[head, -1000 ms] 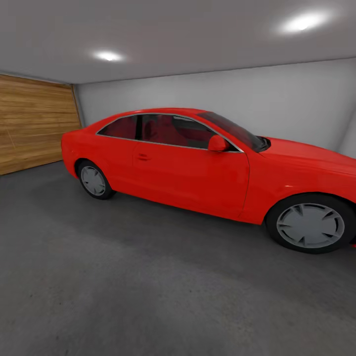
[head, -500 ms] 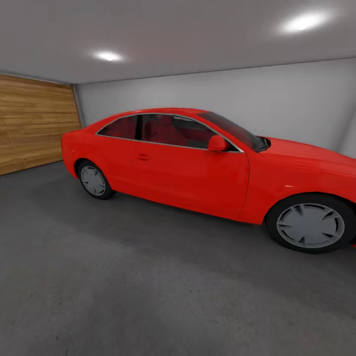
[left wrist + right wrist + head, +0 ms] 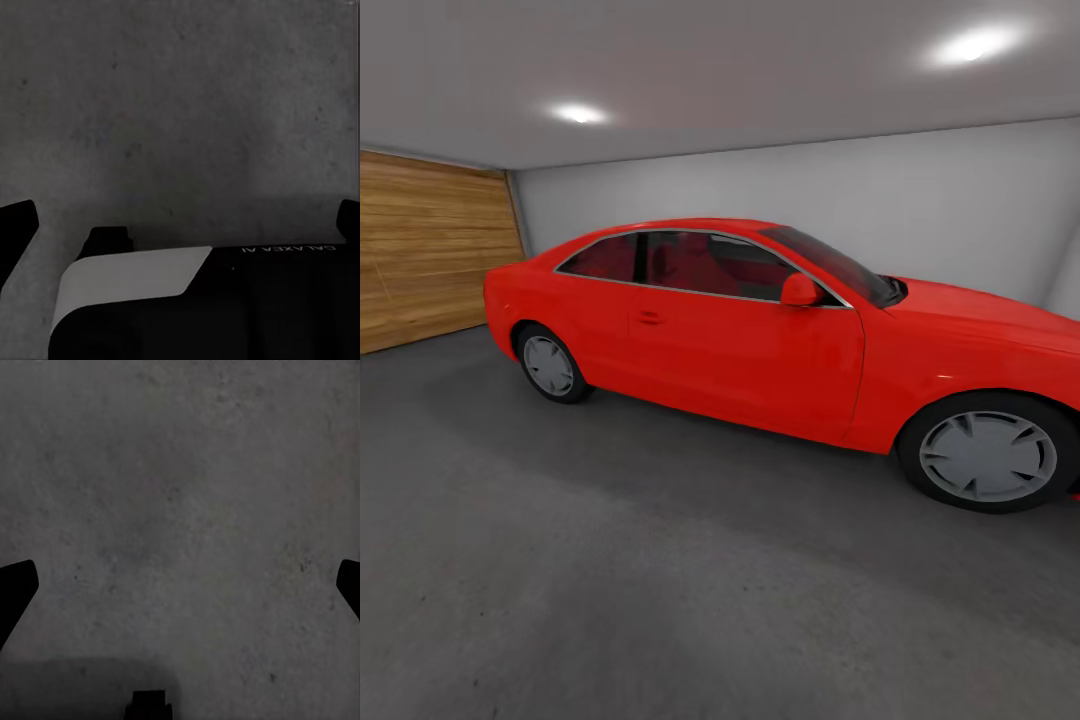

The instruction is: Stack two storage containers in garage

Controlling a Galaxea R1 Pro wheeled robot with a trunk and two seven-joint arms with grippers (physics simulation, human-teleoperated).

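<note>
Red car (image 3: 760, 340); speckled dark grey floor (image 3: 610, 580)

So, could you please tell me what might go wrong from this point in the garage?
1. The red car stands close ahead and takes up much of the room; driving forward could bump its door or front wheel.
2. Both wrist views show spread fingers with only bare concrete floor between them, so the robot seems to carry no container; the stacking may need another trip.
3. The floor space on this side of the car is limited, so a stack set here could hamper turning.
</note>
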